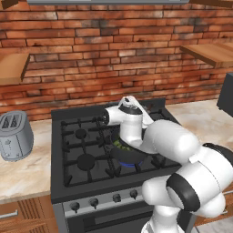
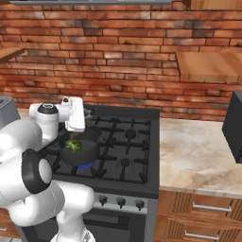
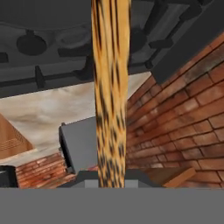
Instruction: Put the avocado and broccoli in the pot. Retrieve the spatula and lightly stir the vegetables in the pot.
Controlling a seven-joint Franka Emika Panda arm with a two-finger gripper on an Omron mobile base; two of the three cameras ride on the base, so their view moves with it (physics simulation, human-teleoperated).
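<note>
The dark grey pot (image 2: 80, 152) stands on the stove's front burner, with a blue flame ring under it. In the left base view the pot (image 1: 128, 155) is half hidden behind my arm. Lumpy green broccoli (image 2: 73, 146) lies inside it; I cannot make out the avocado apart from it. My gripper (image 2: 74, 129) points down over the pot's left side, shut on the black-spotted orange spatula (image 3: 110, 92). In the hand view the spatula runs straight up from between the fingertips of the gripper (image 3: 109, 183). Its lower end (image 2: 72, 137) reaches into the pot.
The black stove (image 2: 127, 151) has several burners and knobs along its front. A silver toaster (image 1: 15, 135) stands on the left counter. The marble counter (image 2: 198, 156) stretches right, with a dark appliance (image 2: 234, 126) at its edge. Wooden shelves hang on the brick wall.
</note>
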